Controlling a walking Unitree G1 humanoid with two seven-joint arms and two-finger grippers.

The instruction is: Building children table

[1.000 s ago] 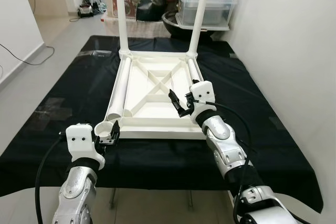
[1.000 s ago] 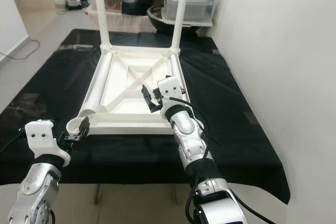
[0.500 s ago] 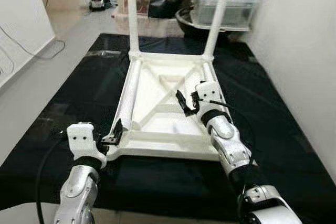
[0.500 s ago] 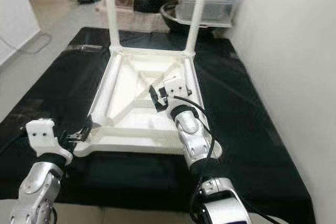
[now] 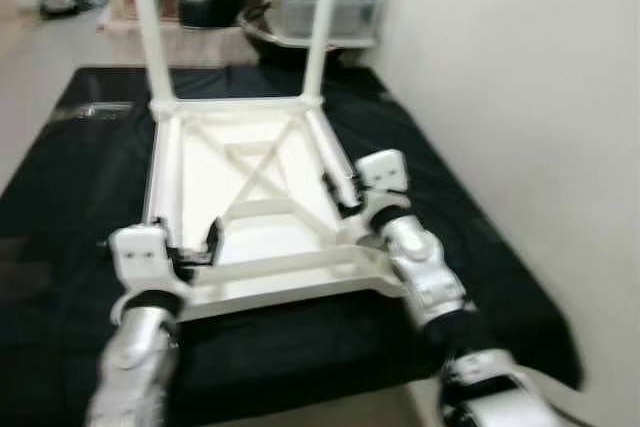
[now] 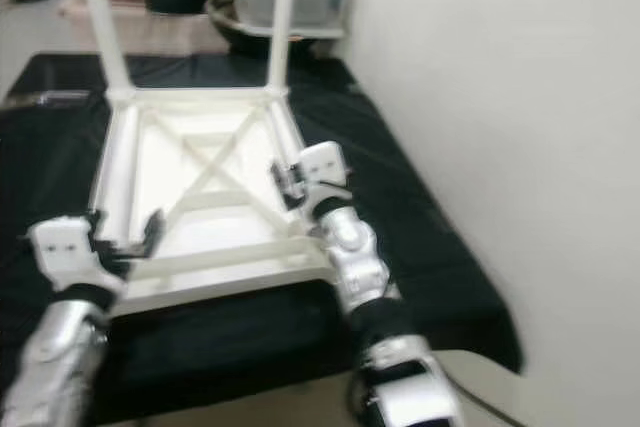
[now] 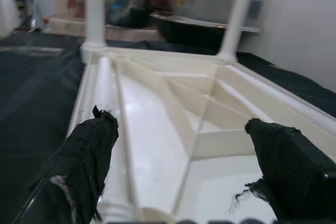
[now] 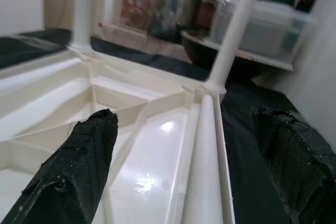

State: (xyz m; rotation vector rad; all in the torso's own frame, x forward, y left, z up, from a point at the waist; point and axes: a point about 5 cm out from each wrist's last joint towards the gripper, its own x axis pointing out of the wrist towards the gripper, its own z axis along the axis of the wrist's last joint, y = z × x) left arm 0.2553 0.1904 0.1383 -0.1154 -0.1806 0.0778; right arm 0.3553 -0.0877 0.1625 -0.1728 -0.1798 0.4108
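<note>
The white children's table top [image 5: 250, 247] lies upside down on a black mat, with two white legs [image 5: 145, 37] standing upright at its far corners. A loose leg [image 7: 105, 108] lies inside along the left rim. Another loose leg [image 8: 202, 156] lies along the right rim. My left gripper [image 5: 197, 247] is open at the near left corner, its fingers [image 7: 86, 150] spread over the underside ribs. At the right rim, my right gripper [image 5: 338, 197] is open with the loose leg there between its fingers [image 8: 79, 171].
The black mat [image 5: 60, 197] covers a raised work table under the table top. A white wall [image 5: 520, 97] runs close along the right. Clear storage boxes [image 5: 320, 2] and a dark bowl [image 5: 260, 27] stand behind the far legs. The eye views are blurred.
The whole picture has swung, so the wall now takes up more of the right side: the camera moved. Both grippers stay open by the table's near corners.
</note>
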